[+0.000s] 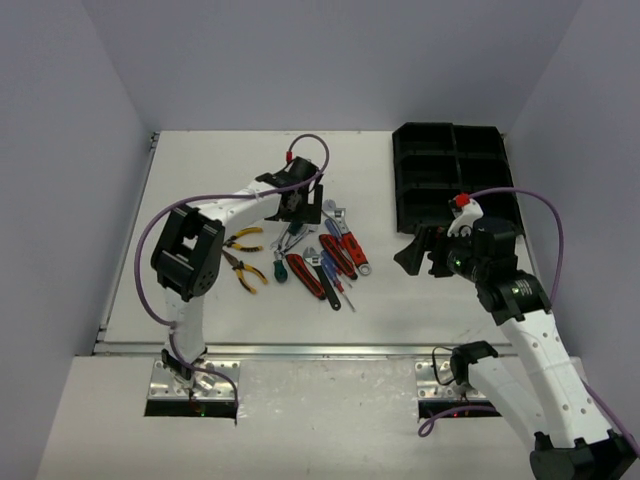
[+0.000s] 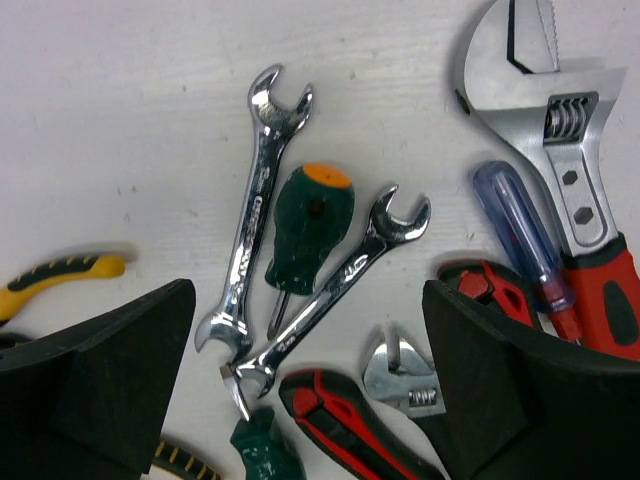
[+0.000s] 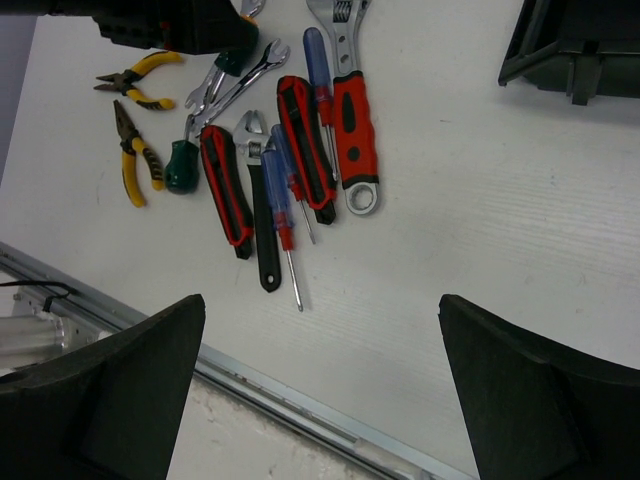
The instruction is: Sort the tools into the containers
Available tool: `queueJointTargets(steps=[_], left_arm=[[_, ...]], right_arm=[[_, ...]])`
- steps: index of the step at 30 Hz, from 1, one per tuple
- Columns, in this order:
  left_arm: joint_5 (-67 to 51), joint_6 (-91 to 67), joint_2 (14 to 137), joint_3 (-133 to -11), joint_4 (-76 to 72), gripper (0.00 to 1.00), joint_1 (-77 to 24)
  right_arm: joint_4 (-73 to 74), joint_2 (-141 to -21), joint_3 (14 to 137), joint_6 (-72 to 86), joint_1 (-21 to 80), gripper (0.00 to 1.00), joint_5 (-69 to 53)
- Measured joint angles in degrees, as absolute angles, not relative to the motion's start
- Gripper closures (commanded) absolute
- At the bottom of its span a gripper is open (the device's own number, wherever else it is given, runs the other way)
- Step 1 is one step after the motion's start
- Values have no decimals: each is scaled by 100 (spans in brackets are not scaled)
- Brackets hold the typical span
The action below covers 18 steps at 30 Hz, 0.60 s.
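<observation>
The tools (image 1: 318,255) lie in a loose pile at mid-table. My left gripper (image 1: 300,208) hovers open and empty over the pile's far end. Its wrist view shows two silver wrenches (image 2: 255,210) crossing beside a stubby green screwdriver (image 2: 305,230), with a red-and-black handle (image 2: 350,420) and a small adjustable wrench (image 2: 405,375) between its fingers (image 2: 100,380). A large red-handled adjustable wrench (image 2: 560,150) and a blue screwdriver (image 2: 520,235) lie to the right. The black six-compartment tray (image 1: 455,175) stands at the far right. My right gripper (image 1: 420,252) is open and empty, between the pile and the tray.
Two yellow-handled pliers (image 1: 245,255) lie left of the pile and also show in the right wrist view (image 3: 135,160). The table's metal front rail (image 3: 300,400) runs across the lower part of that view. The tray's corner (image 3: 580,45) shows at top right there. Grey walls enclose the table.
</observation>
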<state>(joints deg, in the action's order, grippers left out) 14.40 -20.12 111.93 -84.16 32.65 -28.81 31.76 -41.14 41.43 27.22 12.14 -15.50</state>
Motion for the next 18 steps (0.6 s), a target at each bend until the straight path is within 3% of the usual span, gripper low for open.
queueJointTargets(steps=[11,14,18], left_arm=[[1389,-1536,11871,-8945,3368,34,-2869],[1374,-1493,11987,-9016,3376,53,-2869],[1354,-1433,12181,-9180,3420,58,-2869]], right_arm=[[3175,-4089,4091,2715,1214,1,-1620],[3173,-4095,4060,2717,1214,1,-1679],[3173,-4110,4034,2718,1214,1,-1721]])
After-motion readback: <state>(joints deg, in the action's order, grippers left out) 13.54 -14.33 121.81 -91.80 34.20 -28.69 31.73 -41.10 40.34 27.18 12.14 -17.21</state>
